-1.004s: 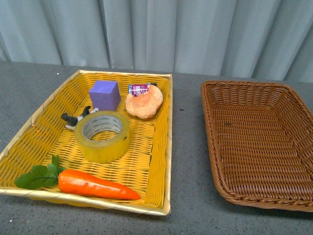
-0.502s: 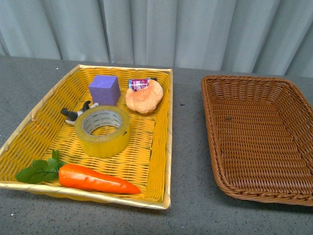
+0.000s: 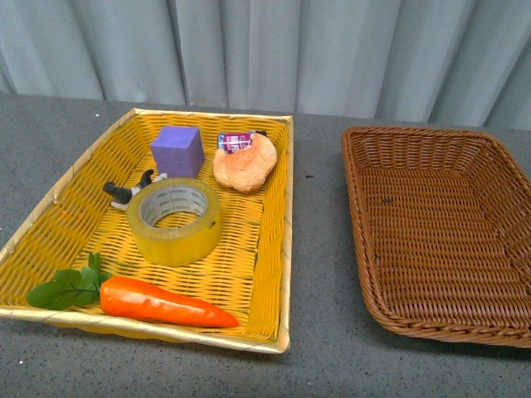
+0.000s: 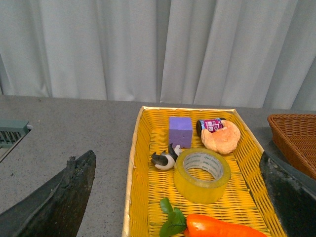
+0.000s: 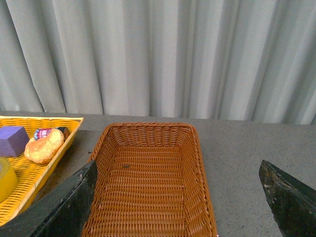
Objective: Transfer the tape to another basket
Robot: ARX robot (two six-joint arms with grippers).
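Observation:
The tape [image 3: 174, 220], a wide yellow translucent roll with a white printed core, lies flat in the middle of the bright yellow tray basket [image 3: 284, 217]. The dark brown wicker basket [image 3: 440, 240] stands empty to its right. Neither gripper shows in the front view. In the left wrist view my left gripper [image 4: 177, 163] is open and empty, hovering before the tape [image 4: 202, 175], well apart from it. In the right wrist view my right gripper [image 5: 177, 170] is open and empty over the near end of the brown basket [image 5: 148, 187]. The tape's edge [image 5: 5, 180] shows there too.
The yellow basket also holds a purple cube [image 3: 177, 152], a bread roll [image 3: 245, 166], a small can [image 3: 234, 142], a black-and-white toy [image 3: 126, 195] touching the tape, and an orange carrot [image 3: 158, 303] with green leaves at the front. A grey curtain [image 3: 265, 50] hangs behind the grey table [image 3: 315, 249].
The whole scene has shifted slightly in the front view since the earliest frame. The objects have kept their places relative to one another.

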